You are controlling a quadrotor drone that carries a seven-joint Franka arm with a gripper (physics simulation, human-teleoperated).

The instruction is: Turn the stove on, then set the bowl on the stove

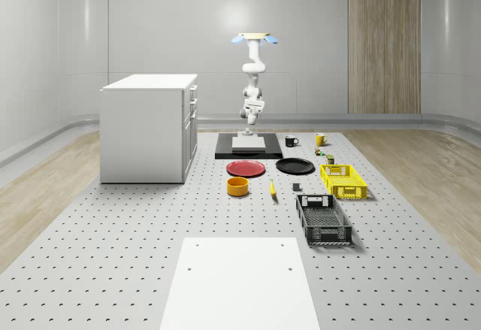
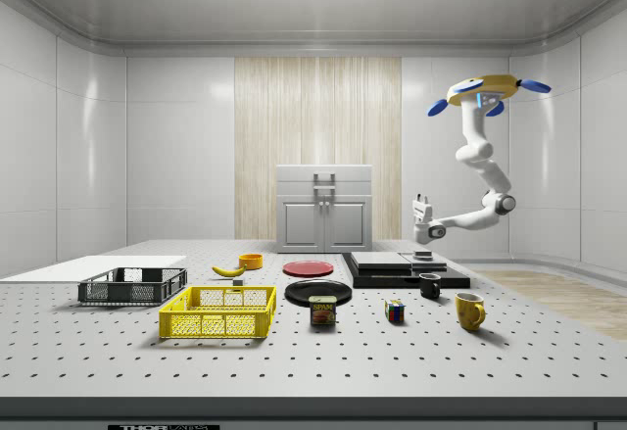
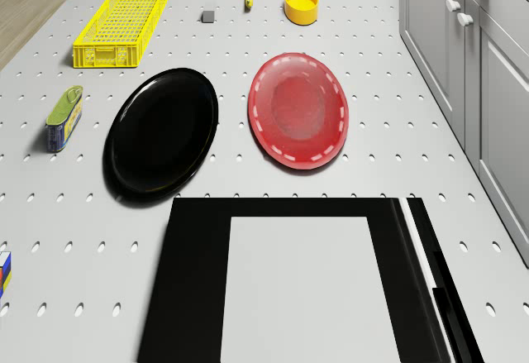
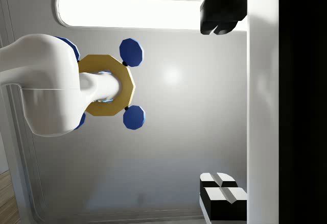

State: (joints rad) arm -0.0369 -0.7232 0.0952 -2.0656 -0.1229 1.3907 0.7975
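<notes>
A simulated workshop is shown, with a wide pegboard bench (image 1: 113, 255) carrying kitchen things. A drone (image 1: 254, 38) is seen hovering high above the far edge of a flat black stove (image 1: 225, 149). From it a white arm (image 1: 253, 71) hangs down and bends back. The claw (image 2: 421, 198) is held just above the stove and turned upward, so the wrist view looks up at the drone's underside and the ceiling light. The claw's two fingers (image 4: 222, 17) are spread wide apart, and nothing is held between them.

The first step, switching on the stove, is judged to be in hand and not yet done. No glow is seen on the pale cooking panel. Which part is the switch cannot be told, though a narrow black strip (image 3: 438, 297) runs along one side. The claw would next need to be turned downward and brought to that control – lightly, since a hovering base gives under a push.

The bowl (image 1: 237, 186) is small, round and yellow-orange, with upright walls and an open, empty top – a rim that one finger could slip inside. In the whole-scene view it stands upright on the bench at 6 o'clock from the stove and well apart from it. It is at 7 o'clock from a red plate (image 1: 246, 168), with a banana (image 1: 272, 187) at its 3 o'clock.
</notes>
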